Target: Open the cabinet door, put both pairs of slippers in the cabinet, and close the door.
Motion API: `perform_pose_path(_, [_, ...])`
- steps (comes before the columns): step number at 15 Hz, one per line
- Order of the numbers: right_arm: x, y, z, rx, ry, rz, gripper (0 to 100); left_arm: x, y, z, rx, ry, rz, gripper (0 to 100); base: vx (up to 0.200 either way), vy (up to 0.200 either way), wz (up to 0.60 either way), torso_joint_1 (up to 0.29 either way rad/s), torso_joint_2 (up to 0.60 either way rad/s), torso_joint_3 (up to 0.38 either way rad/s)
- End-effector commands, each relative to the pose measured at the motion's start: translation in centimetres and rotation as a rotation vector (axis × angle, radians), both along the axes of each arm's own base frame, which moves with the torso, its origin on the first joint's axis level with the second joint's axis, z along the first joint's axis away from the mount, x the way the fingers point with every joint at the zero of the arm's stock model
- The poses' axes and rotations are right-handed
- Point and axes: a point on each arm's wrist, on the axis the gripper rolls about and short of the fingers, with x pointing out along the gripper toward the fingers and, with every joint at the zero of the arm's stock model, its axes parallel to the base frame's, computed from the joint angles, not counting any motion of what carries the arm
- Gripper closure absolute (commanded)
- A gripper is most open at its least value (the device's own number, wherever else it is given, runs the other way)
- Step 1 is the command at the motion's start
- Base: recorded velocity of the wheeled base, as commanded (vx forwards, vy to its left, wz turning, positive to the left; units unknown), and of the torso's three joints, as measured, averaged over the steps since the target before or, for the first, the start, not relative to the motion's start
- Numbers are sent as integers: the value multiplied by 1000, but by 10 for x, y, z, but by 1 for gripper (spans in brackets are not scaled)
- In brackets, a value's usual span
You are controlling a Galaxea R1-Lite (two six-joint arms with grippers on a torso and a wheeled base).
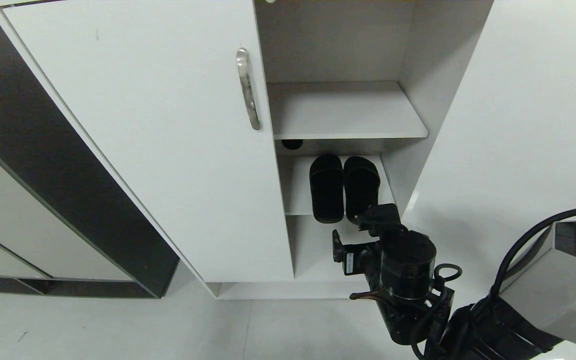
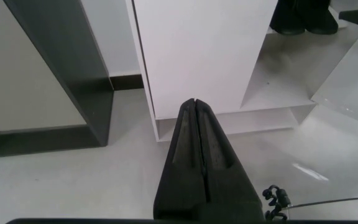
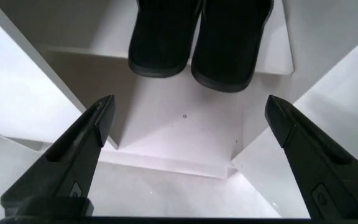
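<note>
One pair of black slippers (image 1: 326, 189) lies side by side on the middle shelf (image 1: 295, 192) of the white cabinet, heels at the shelf's front edge. My right gripper (image 1: 358, 231) hangs open just in front of and slightly below those heels; in the right wrist view the slippers (image 3: 166, 37) lie beyond its spread fingers (image 3: 89, 134), with nothing between them. The cabinet's right door (image 1: 518, 125) stands swung open; the left door (image 1: 158, 140) with its metal handle (image 1: 248, 90) is closed. My left gripper (image 2: 194, 109) is shut and empty, low over the floor in front of the cabinet.
An upper shelf (image 1: 343, 110) and a bottom shelf (image 1: 318, 250) are bare. A dark vertical panel (image 1: 43, 165) flanks the cabinet on the left. Pale floor (image 1: 118, 325) stretches in front. The open door stands close beside my right arm.
</note>
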Motion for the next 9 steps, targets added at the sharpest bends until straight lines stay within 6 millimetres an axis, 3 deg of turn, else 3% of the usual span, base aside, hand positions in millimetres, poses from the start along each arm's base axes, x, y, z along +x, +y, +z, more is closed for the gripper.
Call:
perform_pose_path(1, [0,0,0,-1,1,2,0,0,0,0,0,1,0,100,0,0,0,0,0,0])
perform_pose_path(9, [-1,0,-2,-4,4,0,0,0,0,0,0,1,0,100,0,0,0,1,4,186])
